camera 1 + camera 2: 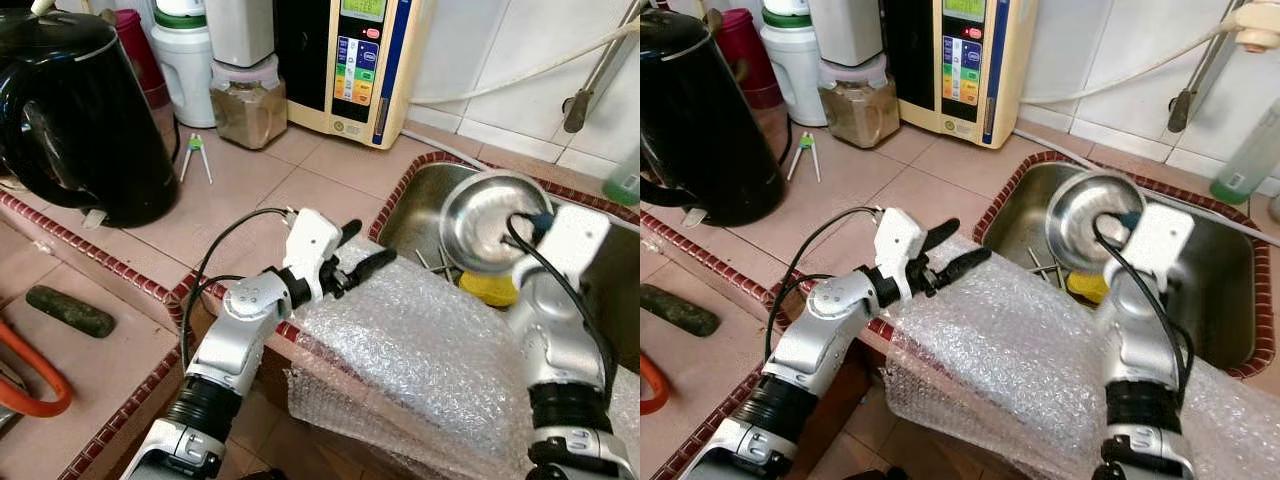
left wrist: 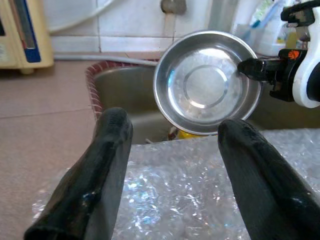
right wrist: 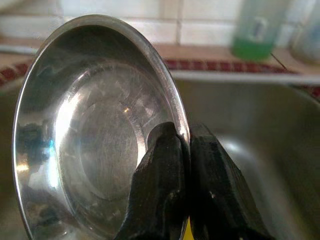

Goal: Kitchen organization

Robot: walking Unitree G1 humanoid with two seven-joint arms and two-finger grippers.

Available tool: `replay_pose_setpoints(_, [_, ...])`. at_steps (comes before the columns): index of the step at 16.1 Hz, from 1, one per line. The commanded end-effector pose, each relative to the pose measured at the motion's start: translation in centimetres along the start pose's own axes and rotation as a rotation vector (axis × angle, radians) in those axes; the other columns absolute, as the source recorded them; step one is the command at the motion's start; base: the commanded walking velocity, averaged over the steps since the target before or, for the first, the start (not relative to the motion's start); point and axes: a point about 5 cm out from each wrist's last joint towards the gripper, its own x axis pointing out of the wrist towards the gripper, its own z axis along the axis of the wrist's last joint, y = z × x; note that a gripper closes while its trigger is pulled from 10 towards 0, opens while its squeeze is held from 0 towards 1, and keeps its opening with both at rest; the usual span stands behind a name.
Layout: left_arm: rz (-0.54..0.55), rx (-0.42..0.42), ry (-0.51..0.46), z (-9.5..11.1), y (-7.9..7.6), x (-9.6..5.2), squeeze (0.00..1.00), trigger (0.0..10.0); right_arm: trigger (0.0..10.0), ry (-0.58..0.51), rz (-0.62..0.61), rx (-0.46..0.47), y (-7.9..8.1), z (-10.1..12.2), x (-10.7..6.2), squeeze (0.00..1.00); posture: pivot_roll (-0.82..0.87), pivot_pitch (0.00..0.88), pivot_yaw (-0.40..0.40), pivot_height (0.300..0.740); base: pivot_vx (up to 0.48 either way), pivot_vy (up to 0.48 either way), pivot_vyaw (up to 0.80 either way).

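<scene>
Steel bowl (image 3: 95,135) rim pinched by right end effector (image 3: 186,150) above sink (image 1: 1225,290); left end effector (image 1: 958,247) gapes empty.

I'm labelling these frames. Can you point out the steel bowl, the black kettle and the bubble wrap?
steel bowl (image 1: 487,222): left eye view, inside of the bowl.
black kettle (image 1: 85,120): left eye view, middle of its body.
bubble wrap (image 1: 420,350): left eye view, middle of the sheet.

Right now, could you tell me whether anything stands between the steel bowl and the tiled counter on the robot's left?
Yes. The right gripper holds the steel bowl by its rim above the sink. The open left gripper hovers over the bubble wrap, between bowl and counter.
</scene>
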Motion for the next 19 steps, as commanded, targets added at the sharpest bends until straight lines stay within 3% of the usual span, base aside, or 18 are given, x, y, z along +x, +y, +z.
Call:
replay_pose_setpoints(1, [-0.023,0.023,0.007,0.1,-0.4,0.0,1.0,10.0,0.0,0.018,-0.007,0.008,-0.3,-0.3,0.0,0.0,0.0,0.104,0.017,0.74,0.0,0.0,0.0])
replay_pose_setpoints(2, [-0.021,0.023,0.006,0.2,-0.3,0.0,1.0,10.0,8.9,0.033,-0.007,0.011,-0.3,-0.6,0.0,1.0,0.0,0.105,0.018,0.74,0.0,0.0,0.0])
replay_pose_setpoints(3, [-0.018,0.023,0.004,0.2,-0.3,0.1,1.0,10.0,10.0,0.046,-0.011,0.011,-0.4,-0.9,-0.1,1.0,0.0,0.104,0.017,0.74,0.0,0.0,0.0])
replay_pose_setpoints(9, [0.02,0.034,-0.01,0.7,0.1,0.3,1.0,10.0,10.0,0.084,0.0,0.03,-0.4,-1.6,-0.1,1.0,0.01,0.111,0.009,0.74,0.0,0.0,0.0])
replay_pose_setpoints(12, [0.094,0.028,-0.014,0.8,0.8,0.1,1.0,10.0,10.0,0.101,0.02,0.028,-0.3,-1.9,-0.1,1.0,0.0,0.106,0.009,0.74,0.0,0.0,0.0])
replay_pose_setpoints(15, [0.171,0.047,-0.041,1.2,1.3,0.1,1.0,10.0,10.0,0.032,0.095,0.001,0.4,-1.0,-0.3,1.0,0.0,0.104,0.012,0.74,0.0,0.0,0.0])
replay_pose_setpoints(17, [0.288,0.16,-0.087,2.7,2.6,-0.6,1.0,10.0,10.0,-0.117,0.22,-0.016,1.2,1.5,-0.8,1.0,0.0,0.103,0.012,0.74,0.0,0.0,0.0])
replay_pose_setpoints(19, [0.322,0.188,-0.099,3.2,3.1,-1.0,1.0,10.0,10.0,-0.167,0.261,-0.028,1.3,2.5,-1.0,1.0,0.0,0.101,0.009,0.74,0.0,0.0,0.0])
